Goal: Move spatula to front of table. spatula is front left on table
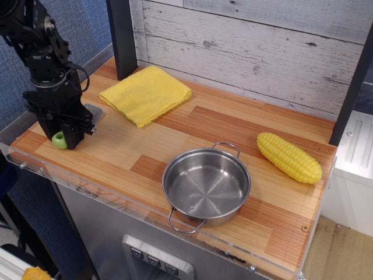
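Note:
The spatula shows at the front left of the wooden table (192, 123). Its lime-green handle (59, 140) pokes out left of my fingers, and its grey blade (93, 111) sticks out to the right. My black gripper (65, 135) points straight down over it, low at the table surface, with the jaws closed around the spatula's middle. The part of the spatula between the jaws is hidden. The handle end looks to rest on or just above the wood near the front left corner.
A folded yellow cloth (145, 93) lies behind the gripper at the back left. A steel pot (206, 185) stands at the front middle, and a yellow corn cob (289, 157) lies to the right. A black post (121, 38) stands at the back left. A clear acrylic rim (116, 201) runs along the front edge.

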`<state>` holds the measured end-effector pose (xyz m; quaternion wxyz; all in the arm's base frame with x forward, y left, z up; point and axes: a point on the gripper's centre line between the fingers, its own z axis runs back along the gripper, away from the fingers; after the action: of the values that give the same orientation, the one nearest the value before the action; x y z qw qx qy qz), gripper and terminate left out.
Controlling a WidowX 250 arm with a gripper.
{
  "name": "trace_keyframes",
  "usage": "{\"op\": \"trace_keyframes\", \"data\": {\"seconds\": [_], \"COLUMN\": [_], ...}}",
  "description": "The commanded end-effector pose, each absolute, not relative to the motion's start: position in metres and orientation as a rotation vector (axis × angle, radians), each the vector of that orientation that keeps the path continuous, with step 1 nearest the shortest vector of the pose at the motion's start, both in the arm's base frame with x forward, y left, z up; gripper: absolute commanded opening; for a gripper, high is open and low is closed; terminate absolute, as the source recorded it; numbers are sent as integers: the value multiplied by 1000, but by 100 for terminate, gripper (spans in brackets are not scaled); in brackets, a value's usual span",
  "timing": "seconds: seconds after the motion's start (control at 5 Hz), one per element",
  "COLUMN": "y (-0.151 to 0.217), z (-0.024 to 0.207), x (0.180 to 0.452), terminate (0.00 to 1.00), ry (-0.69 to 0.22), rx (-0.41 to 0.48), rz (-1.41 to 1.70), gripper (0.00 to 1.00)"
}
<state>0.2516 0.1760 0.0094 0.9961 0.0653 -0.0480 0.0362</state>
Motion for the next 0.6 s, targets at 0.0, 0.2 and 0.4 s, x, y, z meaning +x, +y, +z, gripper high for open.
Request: {"op": "trace_keyframes", "data": {"seconds": [0.0, 0.2, 0.4], "y": [164, 162, 160], "z": [17, 18, 22], "x": [245, 245, 247], "terminate": [0, 0, 0], "ry": [-114, -105, -121], "rx": [131, 125, 110], "rz": [71, 66, 66], "gripper": [100, 100, 100]}}
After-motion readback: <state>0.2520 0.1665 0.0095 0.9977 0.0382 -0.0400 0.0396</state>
